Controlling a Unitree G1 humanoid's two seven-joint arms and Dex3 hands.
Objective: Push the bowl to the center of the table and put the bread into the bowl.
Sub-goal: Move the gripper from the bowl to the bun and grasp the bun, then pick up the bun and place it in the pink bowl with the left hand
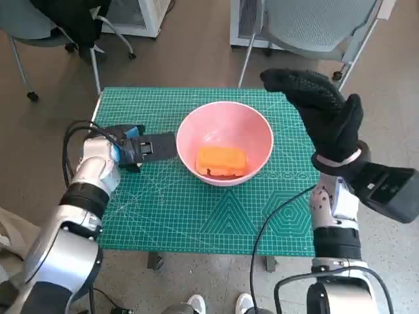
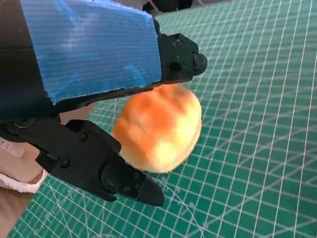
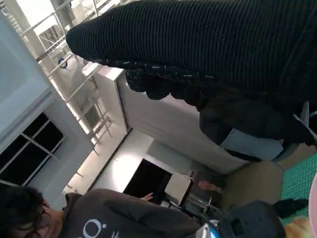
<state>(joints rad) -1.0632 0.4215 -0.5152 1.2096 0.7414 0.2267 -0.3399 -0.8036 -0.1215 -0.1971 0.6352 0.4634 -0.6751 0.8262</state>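
Note:
A pink bowl (image 1: 226, 140) stands near the middle of the green cutting mat (image 1: 196, 216), with an orange piece of bread (image 1: 221, 160) inside it. My left hand (image 1: 134, 147) lies low on the mat just left of the bowl, fingers pointing at it. In the left wrist view a round golden bread roll (image 2: 161, 126) sits between the open black fingers (image 2: 124, 178) of my left hand (image 2: 94, 74); the head view hides this roll. My right hand (image 1: 324, 111) is raised high beside the bowl's right rim, empty, and its glove (image 3: 223, 44) spans the right wrist view.
Chairs stand behind the table at the back left (image 1: 59, 26) and back right (image 1: 308, 26). Black cables (image 1: 275, 222) hang by both forearms. A person (image 3: 99, 213) in a grey hooded top shows in the right wrist view. Feet (image 1: 219, 304) show at the table's front edge.

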